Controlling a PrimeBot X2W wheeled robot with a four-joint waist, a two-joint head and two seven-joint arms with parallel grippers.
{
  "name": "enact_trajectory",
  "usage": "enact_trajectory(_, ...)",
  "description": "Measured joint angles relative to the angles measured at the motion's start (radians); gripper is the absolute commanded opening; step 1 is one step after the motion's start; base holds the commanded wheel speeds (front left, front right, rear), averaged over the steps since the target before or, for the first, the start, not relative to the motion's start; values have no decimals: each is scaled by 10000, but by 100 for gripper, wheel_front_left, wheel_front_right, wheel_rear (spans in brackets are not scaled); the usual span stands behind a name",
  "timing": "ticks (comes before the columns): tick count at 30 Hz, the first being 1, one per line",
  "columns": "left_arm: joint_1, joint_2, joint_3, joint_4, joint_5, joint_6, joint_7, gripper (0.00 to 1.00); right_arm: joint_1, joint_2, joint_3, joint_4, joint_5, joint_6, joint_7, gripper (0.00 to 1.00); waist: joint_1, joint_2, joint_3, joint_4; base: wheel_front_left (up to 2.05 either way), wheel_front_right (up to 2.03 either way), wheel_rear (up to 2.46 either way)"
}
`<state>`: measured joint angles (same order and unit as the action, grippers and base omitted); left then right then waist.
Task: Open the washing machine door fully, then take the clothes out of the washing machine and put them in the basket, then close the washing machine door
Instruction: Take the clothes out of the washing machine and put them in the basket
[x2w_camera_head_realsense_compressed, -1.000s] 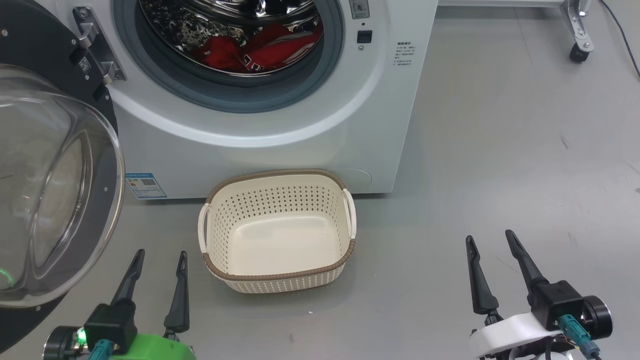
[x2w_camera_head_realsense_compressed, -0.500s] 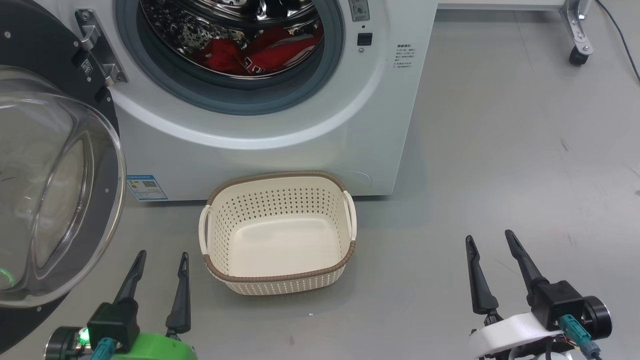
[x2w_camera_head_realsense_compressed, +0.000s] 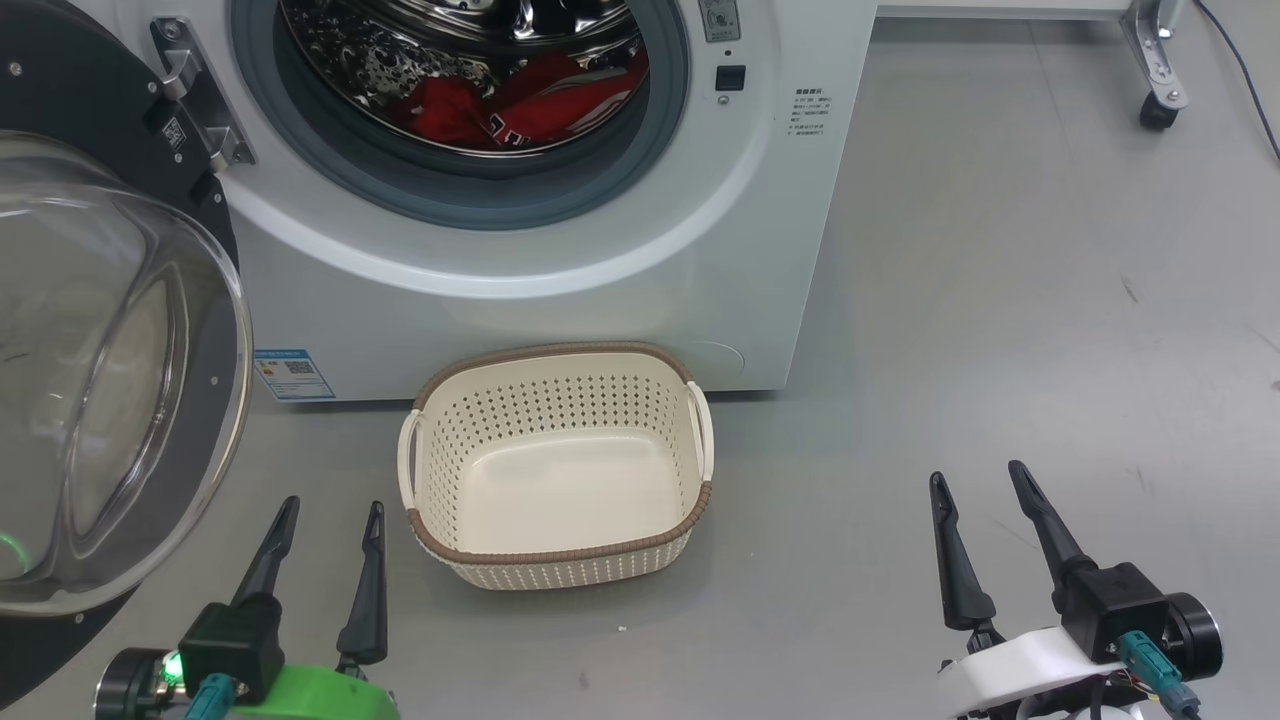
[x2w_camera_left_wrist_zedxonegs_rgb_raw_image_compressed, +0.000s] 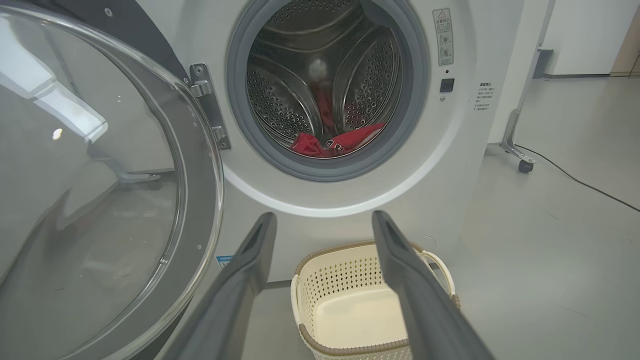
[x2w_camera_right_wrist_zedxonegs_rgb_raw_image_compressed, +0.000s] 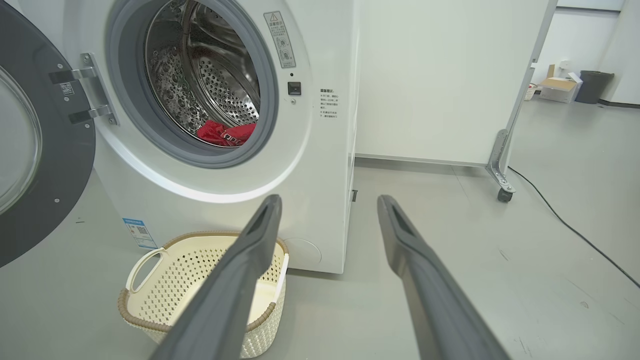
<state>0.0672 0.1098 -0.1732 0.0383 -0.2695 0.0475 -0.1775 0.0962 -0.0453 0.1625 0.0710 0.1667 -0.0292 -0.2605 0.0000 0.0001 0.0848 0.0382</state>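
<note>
Bright, even light; sharp focus.
Glare on the washing machine door (x2w_camera_head_realsense_compressed: 100, 380) and drum (x2w_camera_head_realsense_compressed: 450, 22); soft shadow by the basket (x2w_camera_head_realsense_compressed: 560, 556); wrist views bowed.

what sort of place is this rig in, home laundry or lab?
Likely a lab or test bay, not a home: washing machine on a plain grey floor, white partition on castors beside it, cardboard box and bin far behind.

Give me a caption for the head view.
Open door, red clothes in drum, empty basket below, left gripper and right gripper open.
</note>
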Motion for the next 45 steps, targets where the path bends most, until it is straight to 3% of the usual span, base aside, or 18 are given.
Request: enact_trajectory(45,6,10,-121,-236,234,102,-86,100,141,13,44,25,0,4,0,100,0,0,95,-12,82,-82,0)
